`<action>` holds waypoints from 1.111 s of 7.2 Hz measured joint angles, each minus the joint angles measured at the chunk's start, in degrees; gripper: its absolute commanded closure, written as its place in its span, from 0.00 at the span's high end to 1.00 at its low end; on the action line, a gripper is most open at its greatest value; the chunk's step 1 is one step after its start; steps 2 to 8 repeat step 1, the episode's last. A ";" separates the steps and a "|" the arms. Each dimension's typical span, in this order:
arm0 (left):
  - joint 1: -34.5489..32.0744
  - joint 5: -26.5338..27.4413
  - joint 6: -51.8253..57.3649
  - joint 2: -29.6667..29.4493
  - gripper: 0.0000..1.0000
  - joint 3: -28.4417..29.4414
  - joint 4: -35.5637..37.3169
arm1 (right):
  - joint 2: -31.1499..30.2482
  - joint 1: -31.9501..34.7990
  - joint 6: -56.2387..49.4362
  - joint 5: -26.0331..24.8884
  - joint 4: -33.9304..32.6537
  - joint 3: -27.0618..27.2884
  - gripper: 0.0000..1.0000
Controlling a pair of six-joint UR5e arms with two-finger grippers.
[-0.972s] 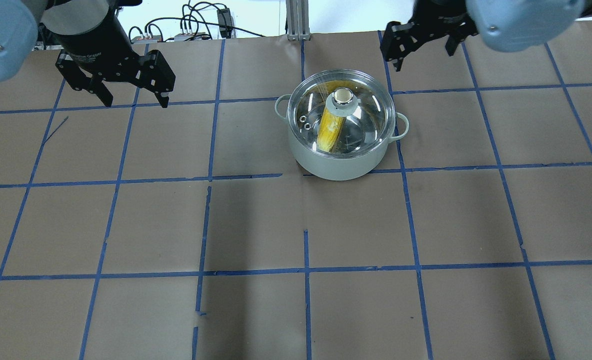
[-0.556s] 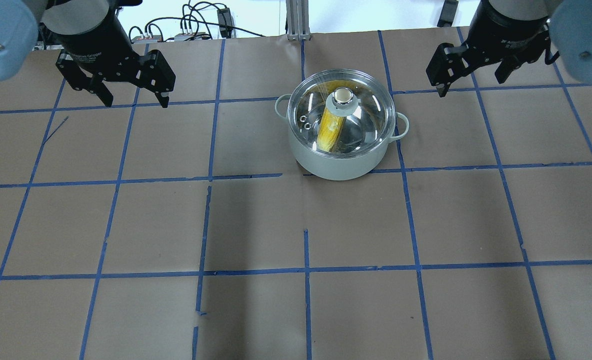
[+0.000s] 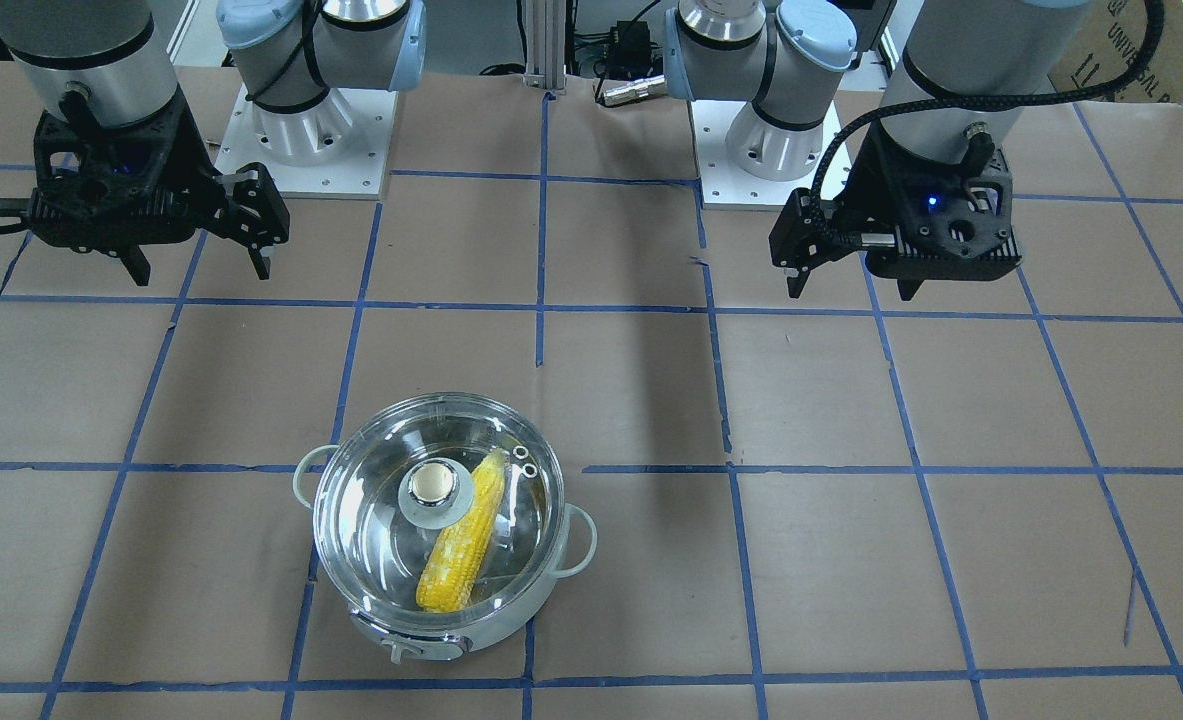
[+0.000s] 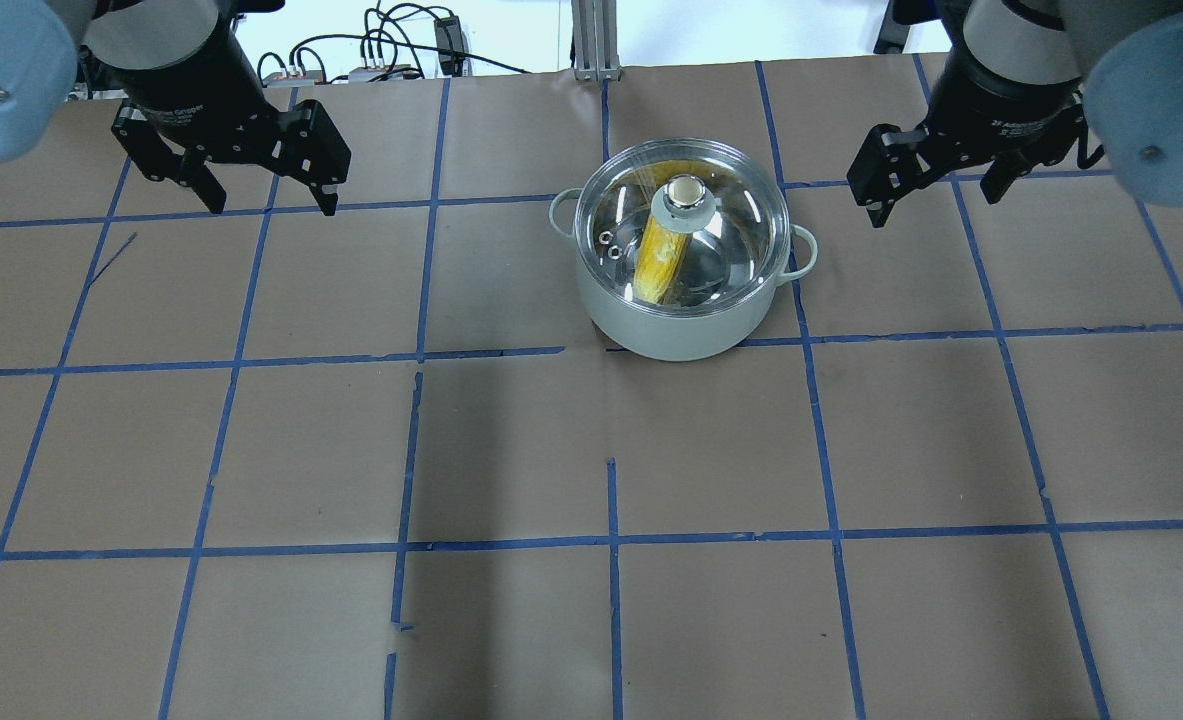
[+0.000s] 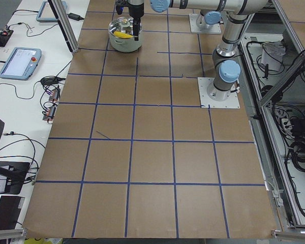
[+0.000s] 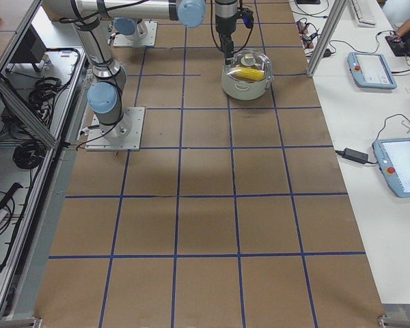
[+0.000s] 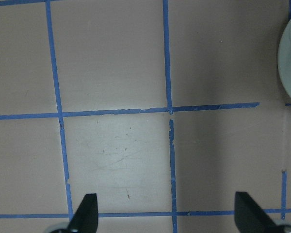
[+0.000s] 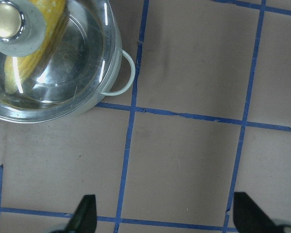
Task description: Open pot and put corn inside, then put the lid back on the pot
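Pot sits lidded, corn inside — left hand and right hand hover wide-open, empty, pointing down.

Brown paper covers the table, with blue tape lines gridding it square by square. Straight under the left claw there's a tape crossing, its edge ragged and broken. Out on that claw's outer side, away from the cables, a thin dark scratch marks the paper. Behind the left claw at the table's edge sits a tangle of black cables. Between it and the right claw is an aluminium post. Well apart from the right claw, on a white bench, lie two blue-rimmed pendants and a black power adapter.
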 measured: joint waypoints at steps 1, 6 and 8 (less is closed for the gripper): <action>0.00 0.00 0.00 0.02 1.00 0.00 0.00 | 0.01 0.01 0.00 0.01 0.01 0.05 1.00; 0.00 0.00 0.00 0.02 1.00 0.00 0.00 | 0.01 0.01 0.00 0.01 0.01 0.05 1.00; 0.00 0.00 0.00 0.02 1.00 0.00 0.00 | 0.01 0.01 0.00 0.01 0.01 0.05 1.00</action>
